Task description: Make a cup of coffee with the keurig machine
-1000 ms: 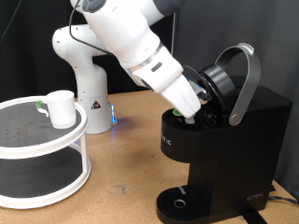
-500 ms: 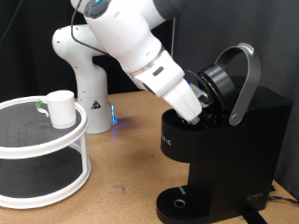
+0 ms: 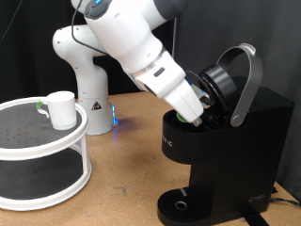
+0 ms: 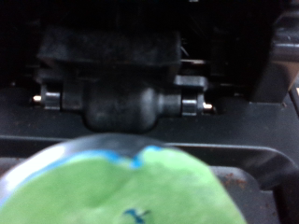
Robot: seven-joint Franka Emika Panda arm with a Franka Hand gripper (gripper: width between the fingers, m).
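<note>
The keurig machine (image 3: 240,141) stands at the exterior view's right with its grey arched lid handle (image 3: 247,80) raised and its head open. My gripper (image 3: 196,109) reaches down into the open head. It is shut on a small pod (image 3: 200,99), whose green top shows at the fingers. In the wrist view the blurred green pod top (image 4: 131,191) fills the near part, with the machine's dark pod chamber (image 4: 121,93) just beyond it. The white cup (image 3: 61,108) stands on the top tier of the rack, far from the gripper.
A white two-tier round rack (image 3: 42,143) stands at the exterior view's left. The robot's white base (image 3: 89,80) is behind it, with a blue light (image 3: 114,119). The machine's round drip tray (image 3: 179,202) sits low on the wooden table (image 3: 122,174).
The arm has shifted slightly towards the exterior view's right, deeper into the machine's open head, then held still. The cup and the lid have not moved.
</note>
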